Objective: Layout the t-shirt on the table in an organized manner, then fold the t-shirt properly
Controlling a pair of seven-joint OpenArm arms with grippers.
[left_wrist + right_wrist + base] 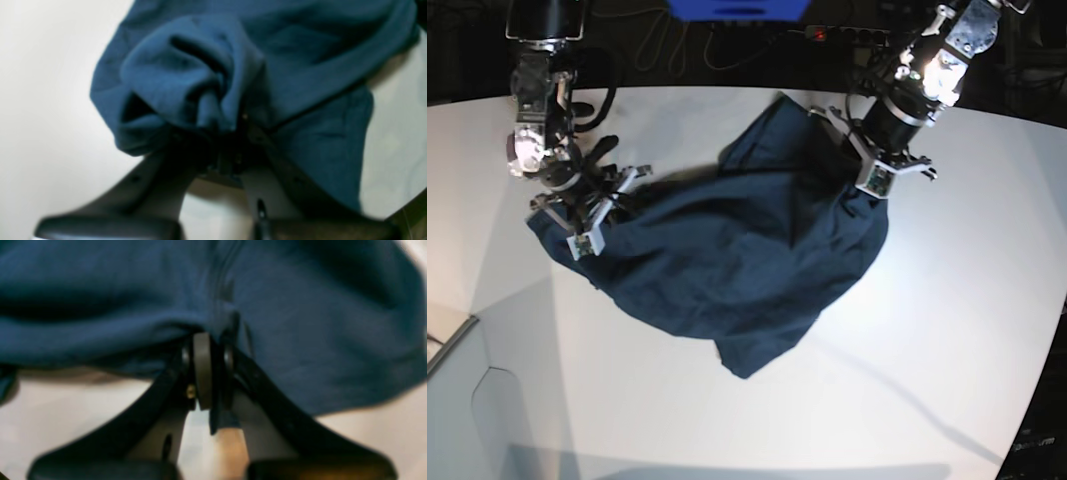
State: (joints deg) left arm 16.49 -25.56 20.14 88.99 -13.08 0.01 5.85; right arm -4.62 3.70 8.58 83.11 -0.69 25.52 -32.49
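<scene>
T-shirt (737, 265) lies crumpled and spread unevenly mid-bench (967, 330), not yet laid flat. Left gripper (879, 172) and right gripper (577, 215) are each clamped on an opposite edge of the cloth. Flattening and all folds remain, I judge.

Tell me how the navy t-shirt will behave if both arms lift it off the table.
The t-shirt will probably sag between the two grip points: it lies rumpled on the table, bunching in soft folds at the left gripper. It looks light, thin cloth. The right gripper pinches only an edge, so it may slip.
</scene>
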